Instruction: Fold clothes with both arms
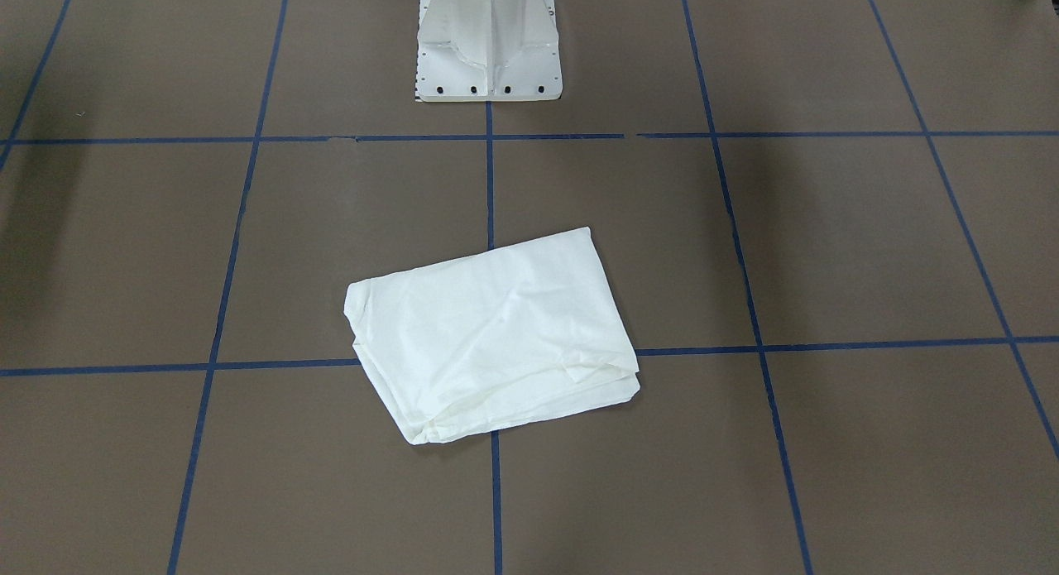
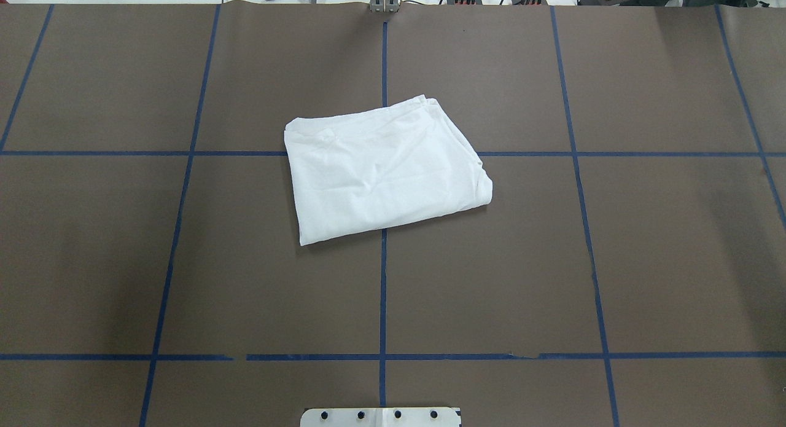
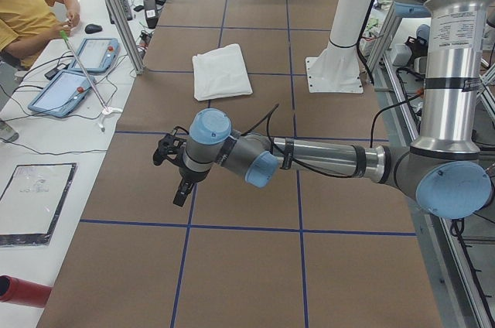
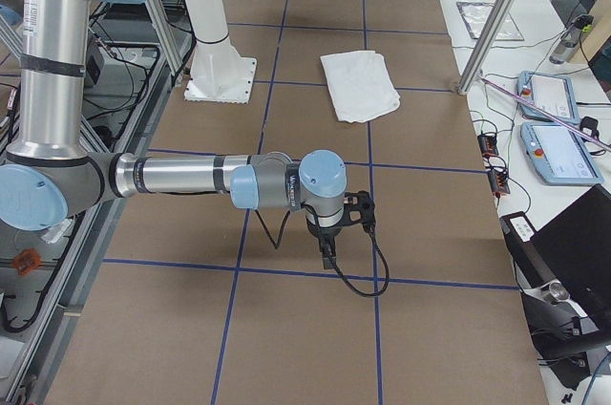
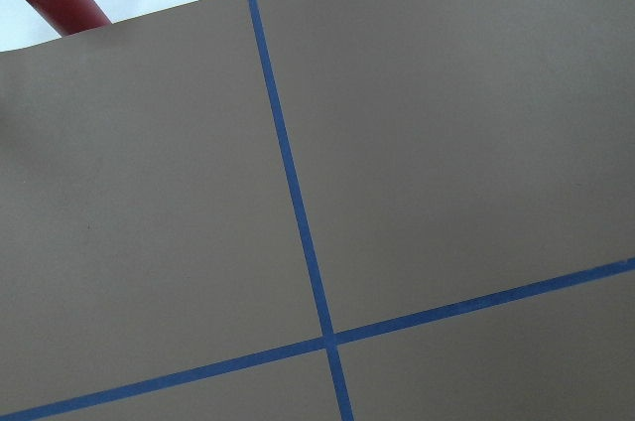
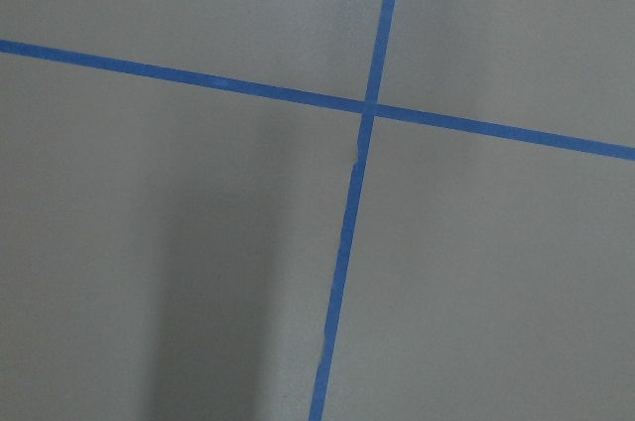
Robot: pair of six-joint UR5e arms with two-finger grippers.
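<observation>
The clothes are one white shirt (image 1: 496,335) folded into a compact, slightly skewed rectangle at the middle of the brown table (image 2: 387,175). Its collar, label and any print are hidden. It also shows in the side views (image 3: 222,71) (image 4: 360,85). Neither arm appears in the overhead or front views. My left gripper (image 3: 176,181) hangs over bare table, well away from the shirt toward the table's left end. My right gripper (image 4: 327,254) hovers over bare table toward the right end, also far from the shirt. Both are open. The right wrist view shows only the table and tape lines; the left also shows a red cylinder and a white surface past the table's edge.
The white pedestal base (image 1: 488,62) stands behind the shirt. Blue tape lines (image 2: 383,292) grid the table. A seated person (image 3: 23,11), teach pendants (image 3: 66,88) (image 4: 558,152), a red cylinder (image 3: 23,291) and aluminium posts (image 4: 496,23) line the operators' side.
</observation>
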